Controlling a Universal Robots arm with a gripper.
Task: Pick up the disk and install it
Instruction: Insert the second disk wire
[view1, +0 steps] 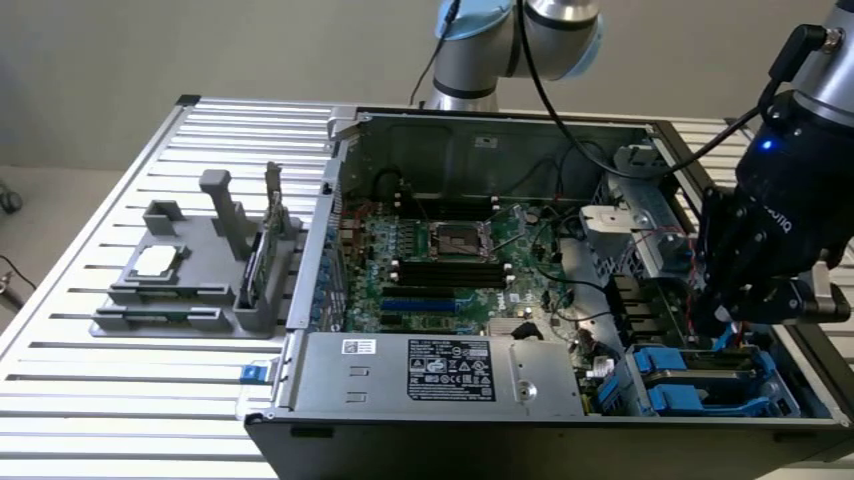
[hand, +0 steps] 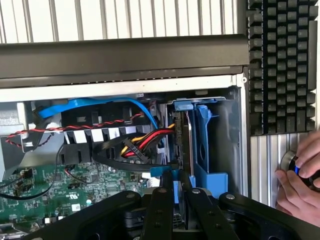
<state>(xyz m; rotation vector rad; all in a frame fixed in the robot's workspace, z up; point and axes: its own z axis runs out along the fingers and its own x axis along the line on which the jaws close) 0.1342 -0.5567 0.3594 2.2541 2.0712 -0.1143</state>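
Matt black gripper pinches the disk in its glossy blue plastic carrier; bare grey sheet-metal computer case, ribbed brushed aluminium table, matt grey plastic holder.

A robot arm built of silver-grey metal tube sections, with rounded joint housings capped in pale blue. A black cable runs down along it from the upper joints. At its end sits a bulky matte-black wrist unit carrying a small glowing blue light and pale lettering — too small to read. Below hangs the tool, black throughout — slim flat linkage bars, pinned together by round black screws at each pivot.
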